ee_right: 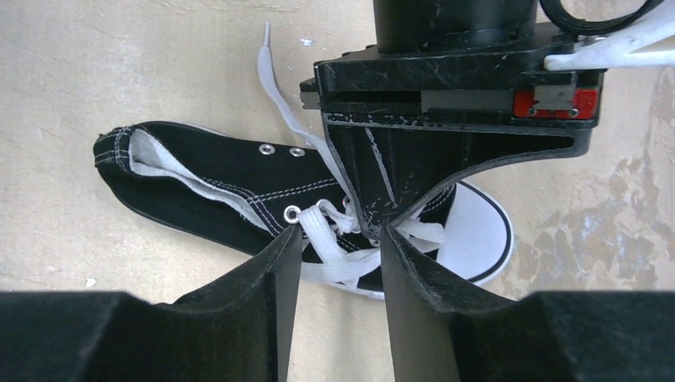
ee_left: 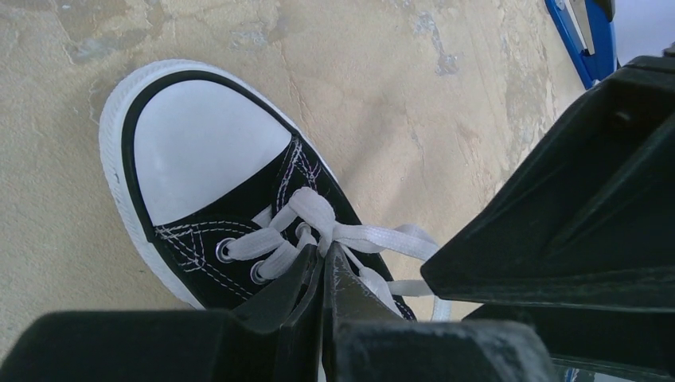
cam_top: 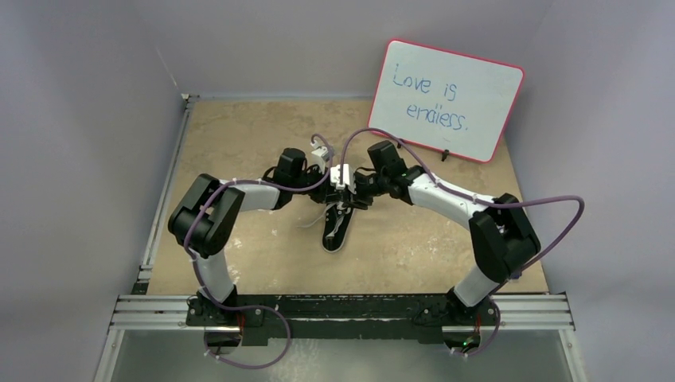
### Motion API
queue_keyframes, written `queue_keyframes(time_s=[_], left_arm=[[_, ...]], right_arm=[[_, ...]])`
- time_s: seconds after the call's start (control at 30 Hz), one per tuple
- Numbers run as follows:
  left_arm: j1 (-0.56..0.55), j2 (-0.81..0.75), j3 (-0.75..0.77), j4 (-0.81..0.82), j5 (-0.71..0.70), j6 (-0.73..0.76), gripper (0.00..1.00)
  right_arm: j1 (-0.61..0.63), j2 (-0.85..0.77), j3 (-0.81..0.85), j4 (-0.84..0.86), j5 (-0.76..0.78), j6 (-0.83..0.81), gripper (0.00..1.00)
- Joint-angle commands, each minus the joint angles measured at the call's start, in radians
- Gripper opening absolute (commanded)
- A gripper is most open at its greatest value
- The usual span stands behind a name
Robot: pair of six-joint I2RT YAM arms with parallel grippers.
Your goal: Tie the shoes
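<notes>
Now the sneaker (cam_top: 337,231) is lying mid-table, heel nearward. Over its laces (ee_left: 318,219), the left gripper (ee_left: 325,261) is pressing closed at the crossing. The right gripper (ee_right: 341,239) is straddling them, fingers apart. It should be closing on one strand only and drawing right while the left is anchoring.

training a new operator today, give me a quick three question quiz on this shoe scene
1. True or false: the right gripper is open.
2. The toe cap is: A black, B white, C red.
3. Which gripper has its fingers closed at the laces?

Key: 1 true; 2 B; 3 the left gripper.
</notes>
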Motion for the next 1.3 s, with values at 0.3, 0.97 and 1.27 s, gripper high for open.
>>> queue_keyframes(time_s=[0.3, 0.97, 1.27], left_arm=[[0.001, -0.039, -0.02, 0.012, 0.055, -0.01, 0.0], [0.014, -0.077, -0.027, -0.008, 0.073, -0.009, 0.03], [0.087, -0.244, -0.204, 0.008, 0.007, -0.012, 0.52]], right_arm=[[0.029, 0.054, 0.027, 0.027, -0.023, -0.049, 0.44], [0.05, 0.006, 0.015, 0.027, -0.028, 0.022, 0.0], [0.041, -0.075, -0.112, 0.26, -0.092, 0.322, 0.0]])
